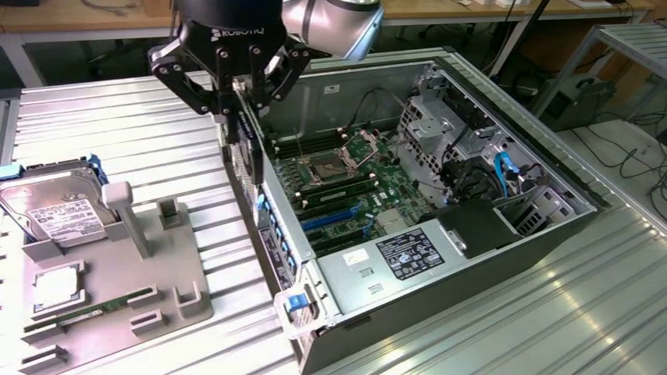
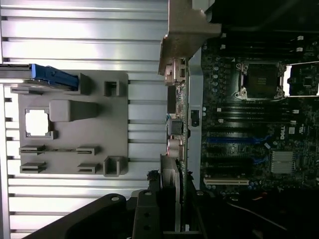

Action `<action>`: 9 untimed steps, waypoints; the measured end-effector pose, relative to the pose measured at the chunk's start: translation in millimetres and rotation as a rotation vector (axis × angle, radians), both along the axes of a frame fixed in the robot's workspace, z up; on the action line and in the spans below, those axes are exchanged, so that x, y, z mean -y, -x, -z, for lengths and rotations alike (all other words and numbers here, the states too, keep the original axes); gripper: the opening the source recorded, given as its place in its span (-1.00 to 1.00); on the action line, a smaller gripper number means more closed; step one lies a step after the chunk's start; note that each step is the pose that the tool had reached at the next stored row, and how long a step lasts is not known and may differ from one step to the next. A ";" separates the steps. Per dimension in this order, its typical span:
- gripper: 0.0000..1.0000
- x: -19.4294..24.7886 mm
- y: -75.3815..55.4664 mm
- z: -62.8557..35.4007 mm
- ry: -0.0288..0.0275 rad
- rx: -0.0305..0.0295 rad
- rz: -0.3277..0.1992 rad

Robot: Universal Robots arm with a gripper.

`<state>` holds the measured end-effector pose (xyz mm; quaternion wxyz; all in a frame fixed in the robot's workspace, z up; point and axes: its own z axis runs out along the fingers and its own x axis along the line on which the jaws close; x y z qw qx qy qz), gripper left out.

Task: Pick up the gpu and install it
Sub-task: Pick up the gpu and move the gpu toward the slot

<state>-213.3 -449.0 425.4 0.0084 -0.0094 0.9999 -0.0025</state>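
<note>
Nearest in the exterior view, on the ribbed metal table (image 1: 583,312), a gray holder (image 1: 156,289) lies at the exterior view's left. It carries a slim green memory stick (image 1: 94,307), a square processor chip (image 1: 58,285) and, a little farther back, a silver hard drive (image 1: 52,209) with a white label, leaning in its blue frame. Just beside the holder, toward the exterior view's right, the open computer case (image 1: 417,305) lies on its side with a blue latch (image 1: 299,303) on its near corner. Inside the case the motherboard (image 1: 365,187) is visible, with blue slots (image 1: 336,216) and, farther in, an uncovered processor socket (image 1: 323,166). Beyond these, over the case wall on the exterior view's left, the gripper (image 1: 240,101) hangs with its fingers pointing down. The fingers are partly closed and they clamp the gpu (image 1: 248,144) between them. The gpu hangs upright and edge-on, with its lower end beside the top of that wall; it is in the air and not seated in any slot. In the wrist view the gpu (image 2: 172,194) appears as a thin strip along the same wall. Farthest away a wooden workbench (image 1: 105,19) stands.
</note>
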 end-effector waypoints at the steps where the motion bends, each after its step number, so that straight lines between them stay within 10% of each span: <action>1: -0.44 -0.1 -2.4 0.0 0.0000 0.0000 0.000; 9: -0.44 -0.3 -26.8 0.0 0.0001 -0.0001 0.000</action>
